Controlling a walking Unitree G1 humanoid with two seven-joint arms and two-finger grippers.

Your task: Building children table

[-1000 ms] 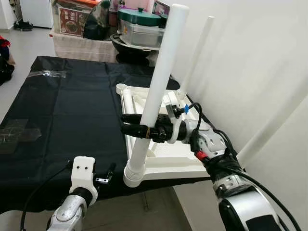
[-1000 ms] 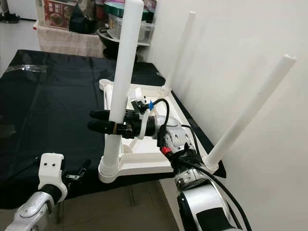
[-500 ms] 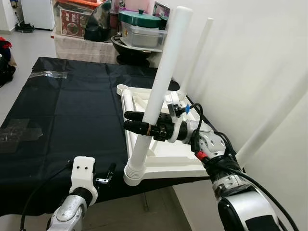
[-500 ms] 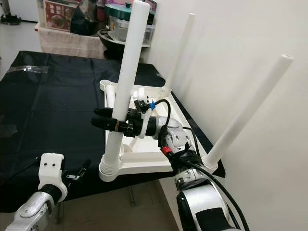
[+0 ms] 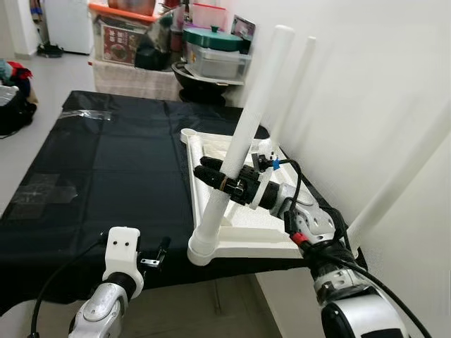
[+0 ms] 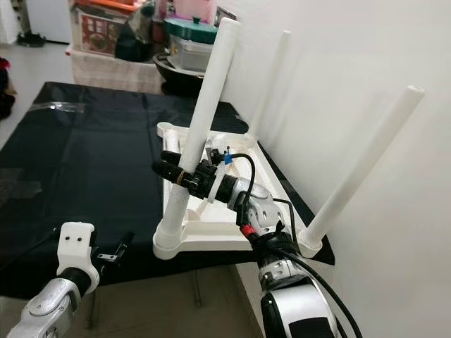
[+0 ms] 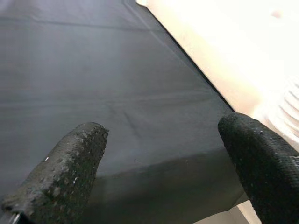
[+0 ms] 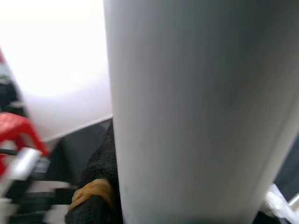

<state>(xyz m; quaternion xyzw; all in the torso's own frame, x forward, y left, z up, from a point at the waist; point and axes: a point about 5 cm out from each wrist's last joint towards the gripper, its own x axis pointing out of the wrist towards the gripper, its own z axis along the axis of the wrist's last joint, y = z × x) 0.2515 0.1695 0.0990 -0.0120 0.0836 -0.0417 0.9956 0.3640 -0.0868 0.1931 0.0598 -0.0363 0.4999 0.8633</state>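
Right gripper (image 5: pixel 224 184), jaws clamped mid-shaft on white table leg (image 5: pixel 250 127) seated in upturned tabletop (image 5: pixel 243 229); rigid, light, smooth plastic, likely slippery; left gripper (image 5: pixel 159 253) jaws apart, idle

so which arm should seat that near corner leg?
Probably right: the right tool is shut on the near leg above its socket. The left tool hangs open at the table edge.
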